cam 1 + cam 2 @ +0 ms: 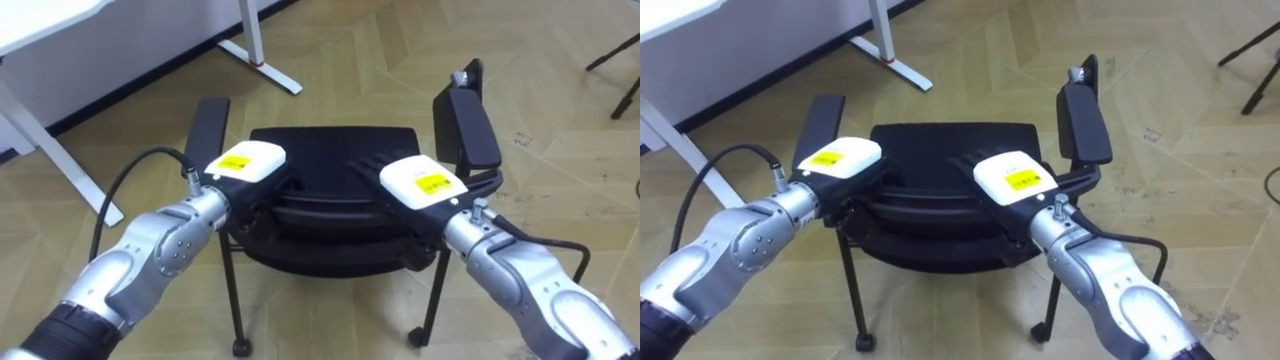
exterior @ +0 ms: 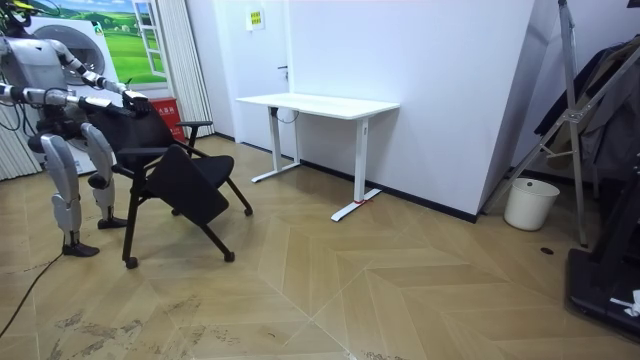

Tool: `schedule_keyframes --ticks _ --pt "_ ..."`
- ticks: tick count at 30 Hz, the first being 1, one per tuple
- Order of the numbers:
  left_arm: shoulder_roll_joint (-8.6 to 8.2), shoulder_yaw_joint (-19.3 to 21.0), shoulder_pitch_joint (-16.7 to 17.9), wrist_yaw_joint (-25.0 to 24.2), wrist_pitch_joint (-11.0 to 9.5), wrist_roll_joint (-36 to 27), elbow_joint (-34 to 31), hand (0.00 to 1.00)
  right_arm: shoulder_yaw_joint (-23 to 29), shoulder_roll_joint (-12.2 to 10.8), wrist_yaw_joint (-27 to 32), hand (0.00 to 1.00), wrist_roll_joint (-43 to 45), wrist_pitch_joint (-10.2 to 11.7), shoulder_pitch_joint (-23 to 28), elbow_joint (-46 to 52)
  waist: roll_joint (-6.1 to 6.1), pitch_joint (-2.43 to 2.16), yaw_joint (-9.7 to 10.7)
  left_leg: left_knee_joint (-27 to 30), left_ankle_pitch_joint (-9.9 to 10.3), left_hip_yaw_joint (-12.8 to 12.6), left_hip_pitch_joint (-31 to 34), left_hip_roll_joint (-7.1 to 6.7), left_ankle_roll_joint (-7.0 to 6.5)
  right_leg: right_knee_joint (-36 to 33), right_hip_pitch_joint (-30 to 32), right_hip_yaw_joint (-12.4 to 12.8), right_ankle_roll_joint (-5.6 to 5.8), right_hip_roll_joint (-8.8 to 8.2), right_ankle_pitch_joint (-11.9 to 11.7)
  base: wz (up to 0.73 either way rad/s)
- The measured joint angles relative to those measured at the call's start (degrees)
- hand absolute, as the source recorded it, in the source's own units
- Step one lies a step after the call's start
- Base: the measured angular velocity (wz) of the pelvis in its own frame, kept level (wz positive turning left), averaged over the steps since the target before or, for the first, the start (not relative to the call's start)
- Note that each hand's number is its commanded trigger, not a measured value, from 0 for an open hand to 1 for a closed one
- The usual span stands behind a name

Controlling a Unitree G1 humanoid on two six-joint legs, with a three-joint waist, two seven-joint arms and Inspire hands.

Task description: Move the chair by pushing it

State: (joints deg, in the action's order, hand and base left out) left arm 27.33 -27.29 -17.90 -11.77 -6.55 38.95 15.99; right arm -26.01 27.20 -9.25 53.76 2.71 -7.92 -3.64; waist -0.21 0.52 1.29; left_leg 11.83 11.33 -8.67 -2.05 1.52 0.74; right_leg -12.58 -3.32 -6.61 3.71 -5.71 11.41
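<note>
— Resting where, those 2 hands?
— Both on the backrest top of the black chair (image 1: 330, 150), nearest the robot. The right hand (image 1: 420, 182) lays its fingers (image 1: 362, 166) straight across it. The left hand (image 1: 245, 162) hides its fingers, so I cannot tell.
— And the chair?
— On the wooden floor (image 1: 400, 60), directly before the robot. Beyond it, far left, stands the white bench (image 1: 40, 25).
</note>
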Motion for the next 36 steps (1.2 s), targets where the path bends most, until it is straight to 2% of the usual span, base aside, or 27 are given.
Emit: schedule_keyframes --ticks 3,4,5,6,7,8,11,17,19,24,29,32,36 --pt "-0.84 -0.58 -0.35 0.23 0.06 -0.06 1.97 1.00 -0.47 -0.36 2.08 0.00 -0.16 1.10 -0.66 -3.77 -0.03 0.31 0.08 -0.03 0.01 0.03 -1.49 -0.01 0.01 0.25 -1.65 -0.10 0.01 -0.02 0.01 0.00" --pt "-1.03 -0.60 -0.55 0.24 0.11 -0.02 2.32 1.00 -0.76 -0.37 2.88 0.18 -0.16 1.25 -1.02 -4.82 0.03 0.33 0.13 -0.02 0.01 0.03 -1.46 -0.01 0.01 0.39 -1.72 -0.15 0.00 -0.01 0.00 0.00" --pt "-1.12 -0.61 -0.78 0.24 0.12 -0.05 2.59 1.00 -0.80 -0.37 3.55 0.18 0.20 1.53 -1.29 -5.55 0.13 0.35 0.16 0.07 0.01 0.09 -1.22 -0.01 0.01 0.59 -1.70 -0.44 -0.06 -0.01 -0.04 0.04" --pt "-1.21 -0.61 -0.85 0.24 0.17 -0.05 2.69 1.00 -0.80 -0.37 3.82 0.49 0.34 1.56 -1.37 -5.82 0.16 0.34 0.20 0.20 0.01 0.18 -1.06 0.00 0.01 0.64 -1.68 -0.58 -0.09 -0.01 -0.07 0.10" --pt "-1.40 -0.61 -0.90 0.24 0.24 -0.04 2.77 1.00 -0.79 -0.37 4.29 0.70 0.43 1.57 -1.49 -6.32 0.23 0.29 0.40 0.59 0.03 0.56 -0.63 0.03 0.02 0.64 -1.68 -1.00 -0.11 -0.01 -0.09 0.16" --pt "-1.45 -0.61 -0.95 0.22 0.24 -0.04 2.77 1.00 -0.79 -0.36 4.55 1.00 0.66 1.57 -1.52 -6.51 0.26 0.30 0.58 0.79 0.04 0.85 -0.45 0.06 0.02 0.62 -1.71 -1.38 -0.12 -0.01 -0.10 0.14" --pt "-1.81 -0.61 -0.92 0.20 0.23 -0.13 3.15 1.00 -0.81 -0.36 5.70 1.00 0.83 1.73 -1.52 -7.19 0.70 0.28 0.48 0.84 0.04 0.83 -0.58 0.11 0.02 0.57 -1.88 -1.39 -0.16 0.01 -0.12 0.02" --pt "-2.04 -0.62 -0.92 0.18 0.22 -0.14 2.92 1.00 -0.88 -0.38 8.09 1.00 0.83 1.83 -1.57 -8.56 0.80 0.26 0.29 0.88 0.04 0.83 -0.58 0.10 0.02 0.54 -1.92 -1.39 -0.17 0.00 -0.12 0.00" --pt "-2.38 -0.75 -0.91 0.10 0.01 -0.37 2.87 1.00 -0.73 -1.04 9.42 1.00 0.30 1.43 -2.70 -10.27 1.15 0.17 0.14 0.86 0.04 0.83 -0.63 0.04 0.02 0.55 -1.95 -1.40 -0.16 -0.07 -0.12 0.00" --pt "-2.30 -0.81 -0.74 0.08 0.01 -1.07 2.96 1.00 -0.89 -0.77 11.06 1.00 0.70 2.70 -2.53 -11.15 1.32 0.13 0.14 0.86 0.03 0.84 -1.10 0.03 0.02 0.92 -2.66 -1.55 -0.15 -0.08 -0.12 0.00" --pt "-2.31 -0.84 -0.74 0.10 0.01 -1.21 2.95 1.00 -1.19 -0.78 12.47 1.00 0.84 2.70 -2.55 -11.71 1.32 0.14 0.12 0.83 0.03 0.83 -1.11 0.03 0.02 0.93 -2.63 -1.59 -0.15 -0.09 -0.11 0.00" --pt "-2.33 -0.85 -0.75 0.11 0.01 -1.21 3.16 1.00 -1.51 -0.72 13.07 1.00 0.93 2.80 -2.86 -12.26 1.21 0.20 0.16 0.91 0.03 0.84 -1.05 0.05 0.02 0.92 -2.64 -1.68 -0.15 -0.09 -0.11 0.00" --pt "-2.26 -0.89 -1.24 0.17 -0.05 -1.20 3.51 1.00 -1.72 -0.75 14.14 1.00 0.82 3.50 -3.49 -13.55 0.69 0.52 0.53 1.90 0.03 1.24 -0.19 0.09 0.02 0.50 -2.52 -2.37 -0.11 -0.20 -0.07 0.09"
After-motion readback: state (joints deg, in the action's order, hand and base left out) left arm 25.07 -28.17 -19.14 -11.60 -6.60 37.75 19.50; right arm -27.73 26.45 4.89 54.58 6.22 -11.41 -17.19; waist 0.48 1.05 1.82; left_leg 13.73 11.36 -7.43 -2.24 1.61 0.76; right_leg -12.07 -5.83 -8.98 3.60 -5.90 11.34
